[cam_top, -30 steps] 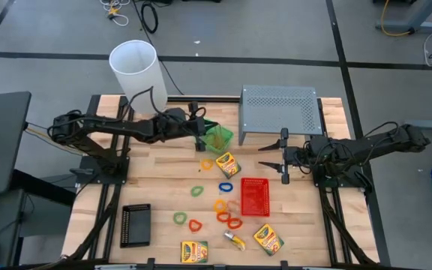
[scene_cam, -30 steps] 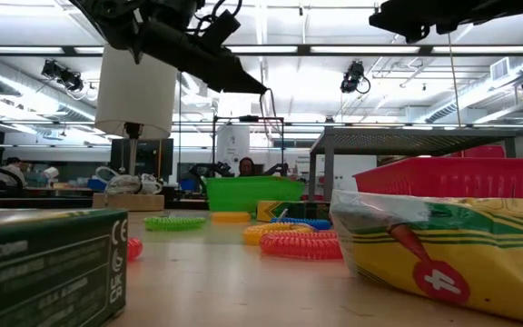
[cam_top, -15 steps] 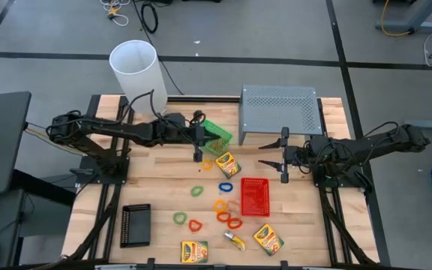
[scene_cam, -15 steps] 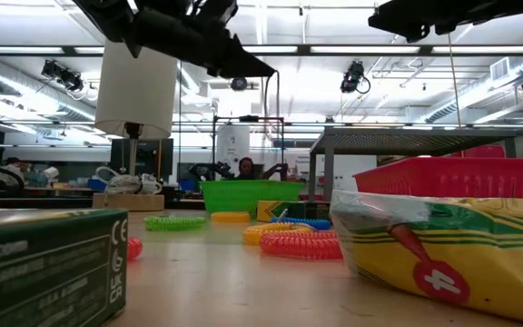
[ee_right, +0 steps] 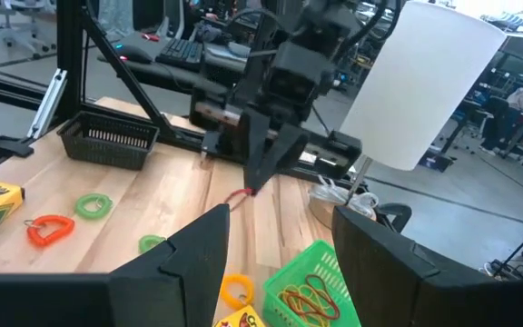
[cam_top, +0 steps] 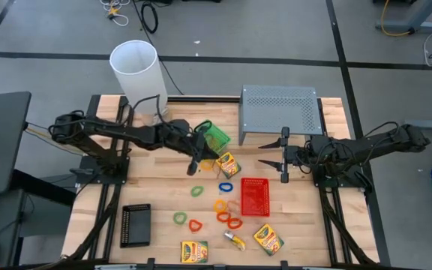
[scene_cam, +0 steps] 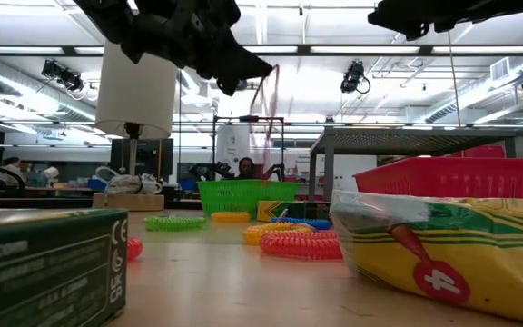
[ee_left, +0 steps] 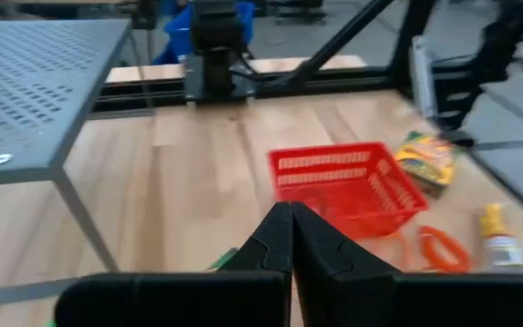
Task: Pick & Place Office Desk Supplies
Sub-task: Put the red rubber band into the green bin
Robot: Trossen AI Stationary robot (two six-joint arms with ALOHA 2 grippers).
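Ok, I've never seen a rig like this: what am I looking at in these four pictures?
Two dark robot arms work at a wooden table. One picture looks straight down, one sits at table-top level, and two ride on the arms' wrists. On the table lie small yellow-green crayon boxes, coloured loop bands, a red mesh tray, a green mesh tray and a black tray. A grey perforated metal riser and a tall white cylinder stand at the far side. The left pincer is shut beside the green tray and seems to pinch a thin reddish rubber band. The right pincer hangs open near the riser, holding nothing.
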